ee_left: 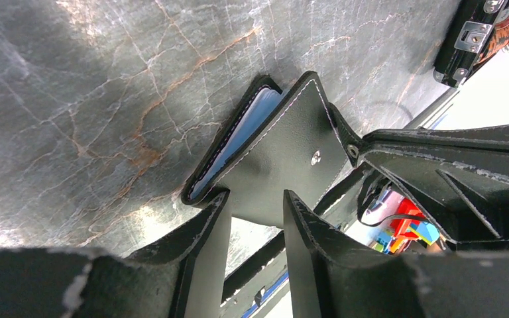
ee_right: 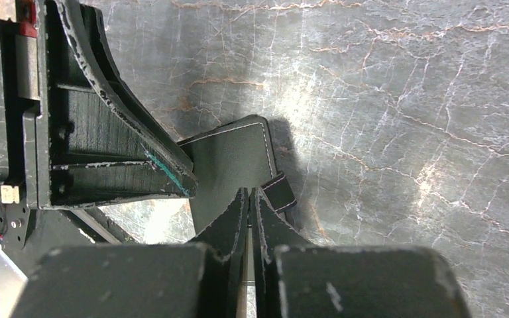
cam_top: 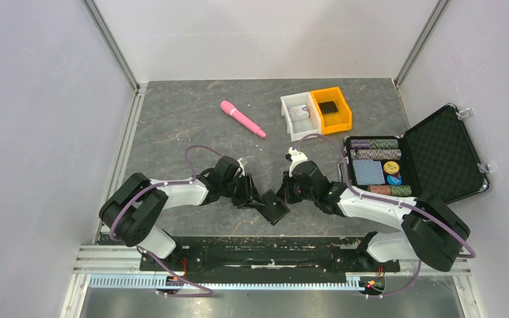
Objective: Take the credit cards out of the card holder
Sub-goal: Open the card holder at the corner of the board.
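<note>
Biggest thing here is the dark marbled tabletop [cam_top: 172, 119]. An open black briefcase [cam_top: 441, 149] sits at its right edge, with poker chips and a card deck packed in the tray half and the foam lid flopped out to the right.

The left arm [cam_top: 172, 193] and right arm [cam_top: 378, 202] both reach in toward the middle of the near edge and meet nose to nose.

Toward the far edge, right of centre, an orange bin [cam_top: 337, 126] and a white bin [cam_top: 285, 118] stand touching side by side. A pink stick thing [cam_top: 242, 118] lies just left of them.

The card holder [cam_top: 273, 207] is right between the two pincers, close to the middle of the near edge. It's black and partly folded open.

The left gripper [ee_left: 255, 199] is part-way open with its fingertips [ee_left: 209, 215] against the holder's outer panel. I honestly can't tell if it's actually clamping anything.

The right gripper [ee_right: 250, 195] is squeezed fully closed, and it looks like it's pinching the holder's little tab [ee_right: 280, 192].

From the left wrist view you can see pale cards [ee_left: 242, 136] tucked inside the fold.
</note>
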